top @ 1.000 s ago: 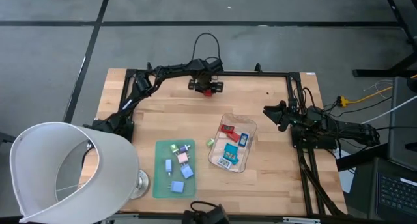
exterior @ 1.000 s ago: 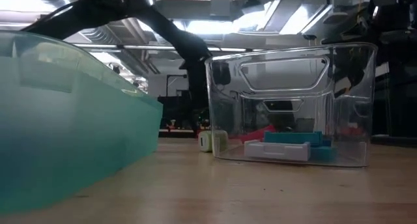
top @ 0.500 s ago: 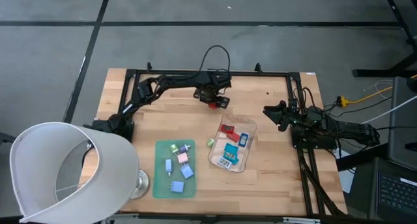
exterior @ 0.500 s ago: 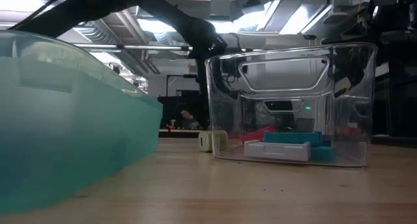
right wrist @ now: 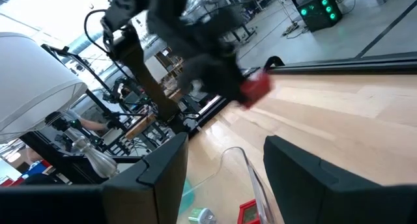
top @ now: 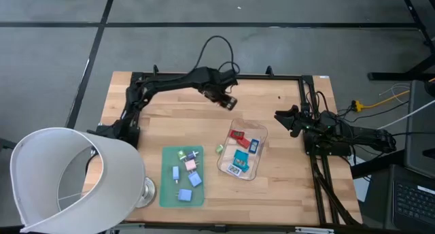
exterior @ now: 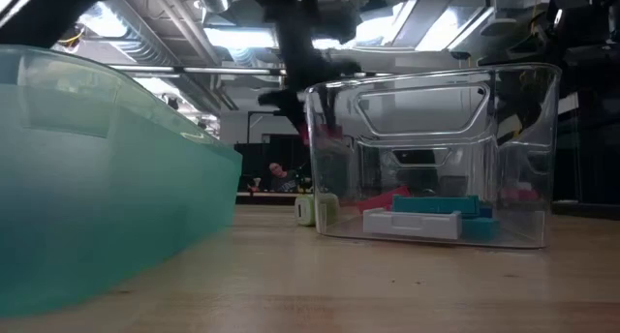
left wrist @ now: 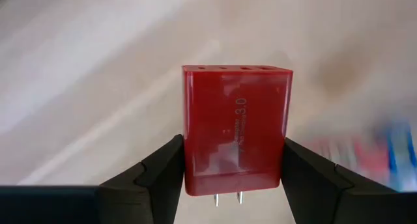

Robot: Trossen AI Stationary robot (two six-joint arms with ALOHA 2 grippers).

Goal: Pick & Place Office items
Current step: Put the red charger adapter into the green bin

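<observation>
My left gripper (top: 225, 102) hangs above the far middle of the table, just beyond the clear tray (top: 255, 171), shut on a red blocky plug piece (left wrist: 236, 129). The same red piece (right wrist: 255, 87) shows in the right wrist view. Red, blue and teal pieces (top: 242, 147) lie in the tray. Several blue, pink and light green pieces (top: 187, 170) rest on the green mat (top: 166, 193). One light green piece (top: 219, 149) lies on the wood between mat and tray. My right gripper (top: 288, 120) waits open at the table's right side. My left gripper pinches the red piece between its two fingers (left wrist: 159, 175), which sit on the two narrow sides near the pronged end (left wrist: 228, 196). The piece is lifted clear of the table, and its slotted end (left wrist: 236, 70) points away from the wrist.
A large white lampshade (top: 68, 179) and its metal base (top: 146, 190) fill the near left corner. Black frame rails (top: 272, 76) run along the far and right edges. In the low view a teal translucent mass (exterior: 97, 188) blocks the left side.
My left gripper, still shut on the red piece, has risen and swung from the far edge's middle toward the table's right and near side, closing on the tray. The red piece went with it, clear of the table.
</observation>
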